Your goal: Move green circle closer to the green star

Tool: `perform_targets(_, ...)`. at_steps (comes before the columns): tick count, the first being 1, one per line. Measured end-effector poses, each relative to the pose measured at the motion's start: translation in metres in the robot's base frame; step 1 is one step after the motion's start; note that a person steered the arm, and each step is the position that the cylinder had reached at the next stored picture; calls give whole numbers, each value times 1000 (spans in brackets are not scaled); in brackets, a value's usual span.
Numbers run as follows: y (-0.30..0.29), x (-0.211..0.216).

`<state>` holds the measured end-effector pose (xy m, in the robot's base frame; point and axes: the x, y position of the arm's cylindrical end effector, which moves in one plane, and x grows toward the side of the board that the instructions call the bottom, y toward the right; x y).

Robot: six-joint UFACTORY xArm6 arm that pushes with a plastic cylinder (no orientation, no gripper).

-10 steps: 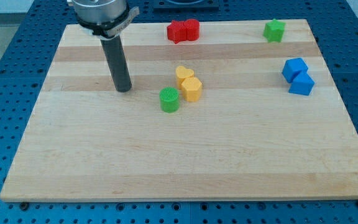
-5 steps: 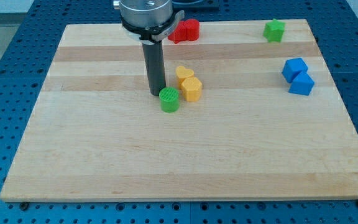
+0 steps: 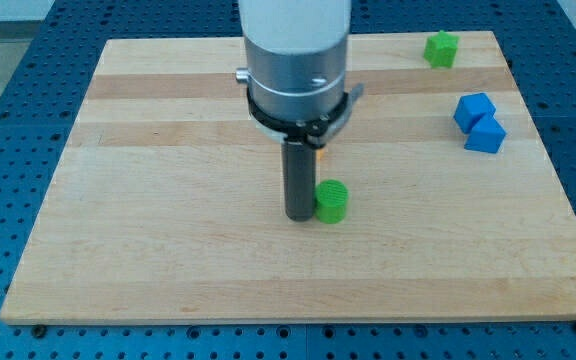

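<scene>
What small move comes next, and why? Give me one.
Probably push toward the view's upper right. My tip sits against the left side of the green circle, while the green star lies far off near the board's top right corner. Shifting the tip slightly below the circle first would aim the push better. The two blue blocks sit right of that path.

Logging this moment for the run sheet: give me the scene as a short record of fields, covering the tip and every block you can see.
tip: my tip, at the left side of the green circle, touching or nearly so
green circle: small green round block, mid-board
green star: green star-shaped block, top right of the wooden board, far from the circle
blue blocks: two blue blocks, side by side at the right edge
hidden: a sliver of yellow behind the arm; shape unclear
</scene>
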<state>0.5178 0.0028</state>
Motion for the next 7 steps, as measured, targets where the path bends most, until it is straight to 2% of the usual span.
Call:
perform_targets(1, 17, 16)
perform_targets(3, 37, -4)
perform_targets(7, 26, -24)
